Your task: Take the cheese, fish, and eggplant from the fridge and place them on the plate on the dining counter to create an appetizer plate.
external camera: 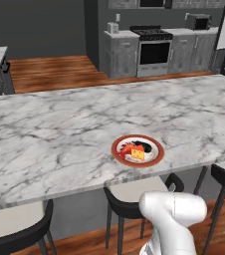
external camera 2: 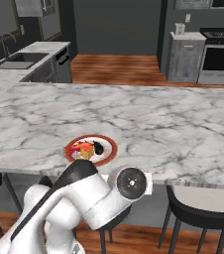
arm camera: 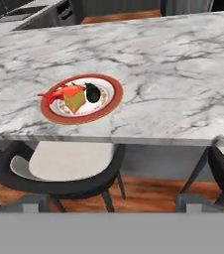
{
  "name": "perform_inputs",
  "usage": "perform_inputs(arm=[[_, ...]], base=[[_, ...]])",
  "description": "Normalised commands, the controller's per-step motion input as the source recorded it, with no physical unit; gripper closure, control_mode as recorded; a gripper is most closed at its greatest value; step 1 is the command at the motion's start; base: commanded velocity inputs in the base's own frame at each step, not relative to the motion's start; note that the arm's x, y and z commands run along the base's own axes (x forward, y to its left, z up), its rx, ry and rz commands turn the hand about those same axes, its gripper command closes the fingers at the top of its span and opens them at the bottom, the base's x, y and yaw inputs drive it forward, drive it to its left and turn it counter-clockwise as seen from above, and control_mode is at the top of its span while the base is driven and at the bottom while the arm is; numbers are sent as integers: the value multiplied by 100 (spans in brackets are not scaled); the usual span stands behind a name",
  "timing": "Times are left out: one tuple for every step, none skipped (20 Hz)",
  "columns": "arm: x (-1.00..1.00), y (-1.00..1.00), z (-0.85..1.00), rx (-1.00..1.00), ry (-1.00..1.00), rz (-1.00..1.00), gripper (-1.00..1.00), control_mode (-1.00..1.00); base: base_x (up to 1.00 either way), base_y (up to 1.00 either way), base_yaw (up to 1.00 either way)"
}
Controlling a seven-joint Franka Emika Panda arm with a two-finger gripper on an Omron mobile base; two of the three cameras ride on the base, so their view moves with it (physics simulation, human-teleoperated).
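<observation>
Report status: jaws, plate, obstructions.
Jaws open, empty. Cheese, fish, eggplant on plate, dining counter. Nothing in the way.

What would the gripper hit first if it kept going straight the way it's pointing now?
Most likely the near edge of the dining counter, or the stool tucked under it. The gripper, open and empty, aims about level with that edge, right of the plate. Depth is unclear, so this is a guess.
</observation>
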Motion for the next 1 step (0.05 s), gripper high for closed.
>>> perform_inputs(arm=[[-76,-55,61,2,-32,0,-100,-100]], base=[[0,0,0]])
